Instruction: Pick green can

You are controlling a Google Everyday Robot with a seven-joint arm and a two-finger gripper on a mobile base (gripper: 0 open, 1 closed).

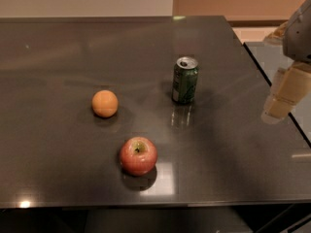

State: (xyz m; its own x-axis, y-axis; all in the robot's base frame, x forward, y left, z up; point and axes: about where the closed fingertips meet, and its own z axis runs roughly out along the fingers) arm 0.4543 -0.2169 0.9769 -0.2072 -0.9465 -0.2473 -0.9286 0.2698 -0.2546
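The green can [185, 80] stands upright on the dark table [73, 57], right of centre, with its silver top and pull-tab opening showing. My gripper [281, 98] hangs at the right edge of the view, above the table's right edge. It is pale beige, well to the right of the can and apart from it, with nothing seen in it.
An orange [105, 103] lies left of the can. A red apple [139, 155] lies nearer the front edge, front-left of the can. A second dark surface [286, 57] adjoins on the right, behind the gripper. A wall runs behind the table.
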